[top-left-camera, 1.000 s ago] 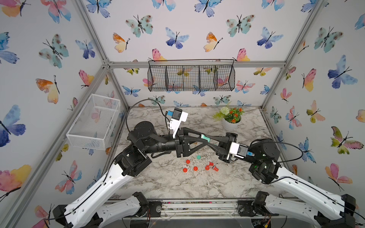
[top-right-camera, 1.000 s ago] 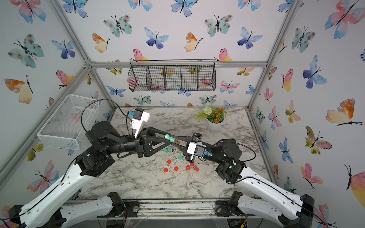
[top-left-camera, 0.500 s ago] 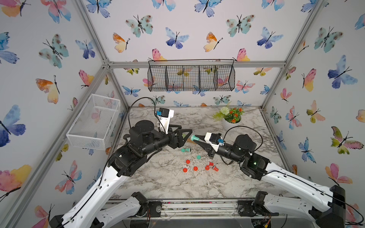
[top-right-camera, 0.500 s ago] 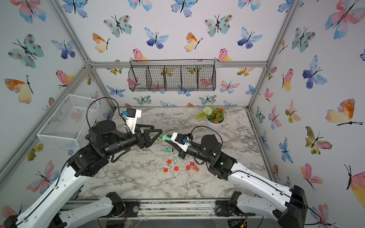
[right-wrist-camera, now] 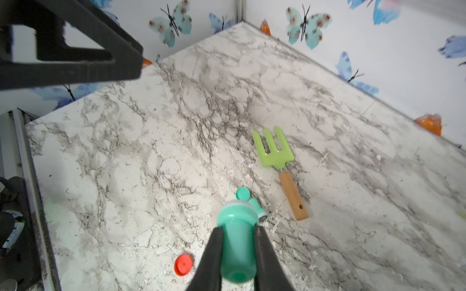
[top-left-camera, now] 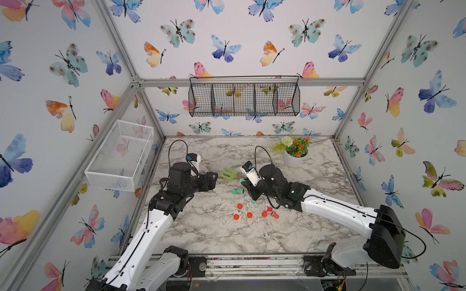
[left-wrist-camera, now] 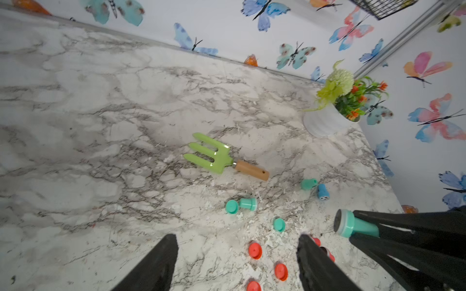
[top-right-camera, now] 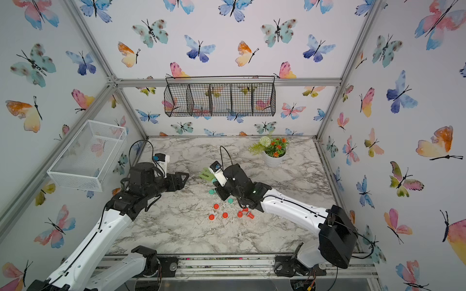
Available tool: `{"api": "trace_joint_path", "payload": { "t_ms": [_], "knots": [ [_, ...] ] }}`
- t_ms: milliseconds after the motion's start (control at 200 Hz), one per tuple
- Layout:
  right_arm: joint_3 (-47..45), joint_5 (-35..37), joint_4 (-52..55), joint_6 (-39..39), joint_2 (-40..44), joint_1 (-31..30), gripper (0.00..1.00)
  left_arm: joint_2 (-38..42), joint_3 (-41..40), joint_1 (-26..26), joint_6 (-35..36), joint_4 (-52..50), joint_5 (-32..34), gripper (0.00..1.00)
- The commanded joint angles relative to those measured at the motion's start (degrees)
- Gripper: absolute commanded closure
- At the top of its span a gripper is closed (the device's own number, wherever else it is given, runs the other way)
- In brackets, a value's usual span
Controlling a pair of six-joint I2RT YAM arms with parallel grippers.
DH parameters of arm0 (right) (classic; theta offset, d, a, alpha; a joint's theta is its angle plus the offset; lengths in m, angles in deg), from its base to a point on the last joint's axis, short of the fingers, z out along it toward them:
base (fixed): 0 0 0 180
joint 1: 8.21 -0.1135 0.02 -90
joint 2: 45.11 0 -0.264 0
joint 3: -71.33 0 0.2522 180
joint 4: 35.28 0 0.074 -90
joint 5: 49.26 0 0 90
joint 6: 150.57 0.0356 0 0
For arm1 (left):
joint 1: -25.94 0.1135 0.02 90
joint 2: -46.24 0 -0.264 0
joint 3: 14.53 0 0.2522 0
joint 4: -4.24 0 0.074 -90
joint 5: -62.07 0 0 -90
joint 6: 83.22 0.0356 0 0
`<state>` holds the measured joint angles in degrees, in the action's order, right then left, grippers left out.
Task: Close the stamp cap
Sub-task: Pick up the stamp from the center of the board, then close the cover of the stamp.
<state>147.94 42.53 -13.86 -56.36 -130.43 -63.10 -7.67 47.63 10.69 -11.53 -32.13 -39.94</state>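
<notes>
The right end effector [right-wrist-camera: 238,229] is pinching the teal stamp [right-wrist-camera: 237,219] above the desk [right-wrist-camera: 151,151], near the handle of the green fork [right-wrist-camera: 273,148]. The left end effector [left-wrist-camera: 237,238] is hanging spread, empty. The stamp's face is looking bare, so capping is seemingly waiting to be done.

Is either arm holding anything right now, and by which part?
The right gripper holds the teal stamp by its narrow handle; the left gripper holds nothing.

The marble-patterned counter [top-left-camera: 201,234] is veined grey on white. The teal plastic stamp [right-wrist-camera: 237,241] is ringed pale at its wide end. Round red plastic caps [top-left-camera: 249,215] and a lime-green, tan-handled garden fork [left-wrist-camera: 214,157] are seen.
</notes>
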Motion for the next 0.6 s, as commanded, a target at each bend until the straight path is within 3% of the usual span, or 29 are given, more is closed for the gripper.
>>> {"api": "trace_joint_path", "payload": {
  "t_ms": [0, 225, 350, 591],
  "knots": [
    [2.4, 0.4, 8.2, 5.0, -4.3, 1.0, 0.96, 0.8, -2.0, 2.9, 2.6, 4.6, -2.2, 0.23],
    [10.6, -1.6, 20.8, 11.3, -14.3, 3.6, 0.95, 0.5, -5.4, 3.2, 5.1, 6.9, 0.7, 0.25],
    [15.0, -1.8, 27.1, 13.7, -19.4, 4.4, 0.97, 0.0, -4.2, 3.2, 5.6, 6.1, -1.4, 0.25],
    [17.9, -1.9, 30.8, 16.3, -23.4, 5.2, 0.95, -1.0, -4.7, 3.2, 3.9, 6.5, -2.3, 0.25]
  ]
}}
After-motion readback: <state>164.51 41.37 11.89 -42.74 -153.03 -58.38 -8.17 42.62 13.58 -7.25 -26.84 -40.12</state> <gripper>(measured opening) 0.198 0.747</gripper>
